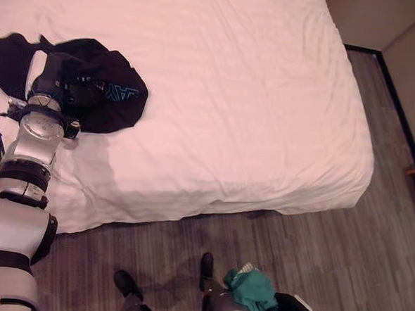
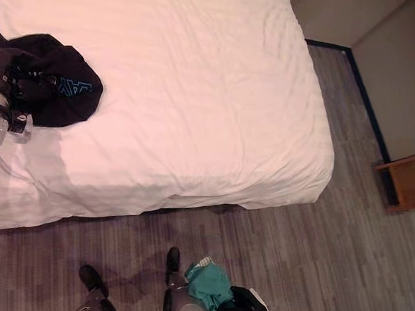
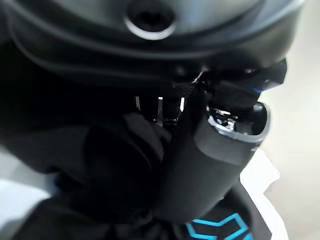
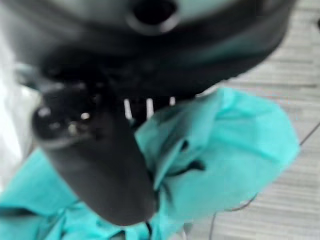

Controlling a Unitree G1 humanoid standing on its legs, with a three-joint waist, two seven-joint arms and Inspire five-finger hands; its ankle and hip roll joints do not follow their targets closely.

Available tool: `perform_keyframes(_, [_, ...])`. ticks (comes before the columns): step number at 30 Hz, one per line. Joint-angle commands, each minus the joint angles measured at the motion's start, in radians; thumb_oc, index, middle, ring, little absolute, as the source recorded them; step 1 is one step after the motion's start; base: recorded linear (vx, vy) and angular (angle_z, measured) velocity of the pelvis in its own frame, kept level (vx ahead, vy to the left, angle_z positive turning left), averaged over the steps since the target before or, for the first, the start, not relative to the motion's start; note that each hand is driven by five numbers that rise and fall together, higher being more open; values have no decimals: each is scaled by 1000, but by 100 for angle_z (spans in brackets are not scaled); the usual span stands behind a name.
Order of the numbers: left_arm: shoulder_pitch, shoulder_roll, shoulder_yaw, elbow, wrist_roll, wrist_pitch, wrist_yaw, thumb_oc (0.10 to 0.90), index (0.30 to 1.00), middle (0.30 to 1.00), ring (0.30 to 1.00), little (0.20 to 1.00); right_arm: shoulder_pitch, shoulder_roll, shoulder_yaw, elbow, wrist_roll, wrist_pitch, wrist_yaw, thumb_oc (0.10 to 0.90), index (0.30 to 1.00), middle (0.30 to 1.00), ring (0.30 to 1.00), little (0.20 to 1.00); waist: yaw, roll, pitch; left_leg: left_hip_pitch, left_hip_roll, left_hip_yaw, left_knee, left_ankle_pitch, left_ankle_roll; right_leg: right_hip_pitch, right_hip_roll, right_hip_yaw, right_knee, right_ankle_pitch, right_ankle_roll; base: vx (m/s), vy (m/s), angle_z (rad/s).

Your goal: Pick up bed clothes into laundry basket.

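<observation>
Two garments in play. Left eye view: black garment (image 1: 92, 85) crumpled on white bed (image 1: 252, 116) near its left side, left hand (image 1: 60, 79) on it. Right eye view: teal garment (image 2: 210, 282) low over floor, right hand (image 2: 244, 309) gripping it. Left wrist view: thumb and fingers curled into black folds. Right wrist view: thumb pinching teal cloth. Both look soft, light, limp; bunched folds give best hold.

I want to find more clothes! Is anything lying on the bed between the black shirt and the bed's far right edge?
No. In the left eye view, right of the black shirt there is just bare white sheet.
</observation>
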Motion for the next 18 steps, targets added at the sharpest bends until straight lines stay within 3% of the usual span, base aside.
perform_keyframes(1, [200, -30, 121, -205, -138, -127, -26, 400, 300, 300, 300, 300, 18, -33, -59, 36, 16, -46, -34, 400, 300, 300, 300, 300, 55, 22, -18, -8, 12, -50, 46, 15, -44, -4, -18, -15, 89, -23, 64, 39, 36, 16])
perform_keyframes(2, [449, -97, 244, -349, -211, -154, -51, 400, 300, 300, 300, 300, 25, -1, -113, 71, 23, -51, -51, 400, 300, 300, 300, 300, 87, 45, -20, 14, 1, -59, 36, 12, -40, 23, -25, -27, 87, -32, 61, 31, 13, 15])
perform_keyframes(4, [654, -184, 343, -403, -242, -159, -69, 400, 300, 300, 300, 300, 37, 18, -166, 105, 36, -55, -63, 400, 300, 300, 300, 300, 104, 61, -31, 37, -7, -62, 25, 11, -37, 44, -29, -36, 85, -39, 58, 42, 5, 8])
perform_keyframes(5, [663, -187, 348, -409, -241, -158, -69, 400, 300, 300, 300, 300, 39, 15, -163, 105, 36, -55, -63, 400, 300, 300, 300, 300, 101, 62, -33, 38, -7, -62, 24, 12, -37, 45, -29, -36, 85, -40, 58, 63, 1, 16])
perform_keyframes(6, [834, -281, 434, -462, -298, -164, -88, 400, 300, 300, 300, 300, 52, 31, -240, 113, 65, -60, -75, 400, 300, 300, 300, 300, 118, 78, -50, 60, -17, -69, 16, 12, -32, 69, -32, -45, 88, -50, 55, 58, -3, 20])
perform_keyframes(8, [962, -374, 509, -455, -361, -159, -113, 400, 300, 300, 300, 300, 70, 25, -318, 83, 95, -64, -89, 400, 300, 300, 300, 300, 131, 91, -75, 85, -21, -72, 14, 10, -30, 94, -34, -49, 91, -63, 50, 68, -4, 13])
perform_keyframes(13, [1085, -450, 598, -481, -422, -143, -171, 400, 300, 300, 300, 300, 106, -36, -425, -97, 101, -71, -83, 400, 300, 300, 300, 300, 151, 110, -141, 133, -23, -73, 18, 15, -10, 157, -38, -77, 105, -82, 34, 16, -17, 18])
perform_keyframes(15, [1092, -463, 607, -491, -431, -143, -172, 400, 300, 300, 300, 300, 108, -41, -434, -131, 96, -73, -84, 400, 300, 300, 300, 300, 154, 114, -151, 141, -24, -80, 19, 13, -9, 167, -40, -81, 113, -90, 32, 14, -22, 18])
perform_keyframes(16, [1104, -474, 617, -532, -405, -151, -169, 400, 300, 300, 300, 300, 94, -59, -444, -233, 80, -77, -86, 400, 300, 300, 300, 300, 167, 117, -178, 165, -26, -97, 25, 8, -5, 206, -41, -96, 127, -110, 26, 6, -27, 27])
perform_keyframes(18, [1104, -474, 617, -533, -405, -151, -168, 400, 300, 300, 300, 300, 95, -59, -444, -233, 79, -76, -86, 400, 300, 300, 300, 300, 167, 118, -177, 165, -26, -98, 25, 8, -5, 207, -41, -97, 127, -110, 26, -2, -23, 22])
